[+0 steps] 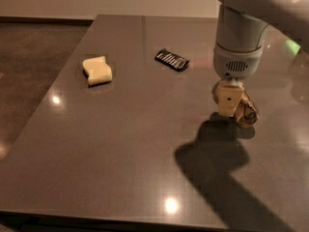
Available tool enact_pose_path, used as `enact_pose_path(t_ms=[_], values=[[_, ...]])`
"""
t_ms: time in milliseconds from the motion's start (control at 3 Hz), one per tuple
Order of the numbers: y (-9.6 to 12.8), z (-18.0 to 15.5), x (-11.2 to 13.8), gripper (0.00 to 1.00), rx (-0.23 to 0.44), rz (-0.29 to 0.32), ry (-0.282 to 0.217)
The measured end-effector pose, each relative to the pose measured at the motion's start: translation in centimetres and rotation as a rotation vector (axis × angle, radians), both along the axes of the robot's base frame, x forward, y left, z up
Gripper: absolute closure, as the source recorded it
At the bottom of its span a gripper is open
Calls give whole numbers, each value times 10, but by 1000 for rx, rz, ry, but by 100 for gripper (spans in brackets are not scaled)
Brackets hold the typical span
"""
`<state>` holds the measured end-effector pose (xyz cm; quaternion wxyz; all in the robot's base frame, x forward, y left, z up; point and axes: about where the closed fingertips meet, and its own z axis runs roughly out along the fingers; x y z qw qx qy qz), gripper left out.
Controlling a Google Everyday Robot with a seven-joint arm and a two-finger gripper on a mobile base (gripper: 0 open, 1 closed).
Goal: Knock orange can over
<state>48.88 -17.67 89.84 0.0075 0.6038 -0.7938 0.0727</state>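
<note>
Dark, glossy table [120, 153] under dim light, with floor visible at the left. The can [247, 114] hangs in the gripper above the table's right side and appears to lean rightward rather than hang upright.

Risk: if it is only tipped when set down, it may rock back upright when contact ends. A push placed too low would probably slide it instead of toppling it. Once down, it could roll toward the right edge.

The gripper [227, 103] points down from the arm [239, 37], at the can's left flank, and hides part of it. They touch; whether the gripper is open or closed cannot be told.

The wrapper [172, 59] lies well apart, behind and left. The sponge [97, 70] lies farther left.
</note>
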Motion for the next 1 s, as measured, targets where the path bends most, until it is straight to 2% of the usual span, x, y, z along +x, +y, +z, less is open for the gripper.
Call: enact_pose_path(t_ms=[333, 1000], values=[[3, -8, -8, 4, 8, 5, 21], [4, -16, -16, 0, 29, 1, 35]])
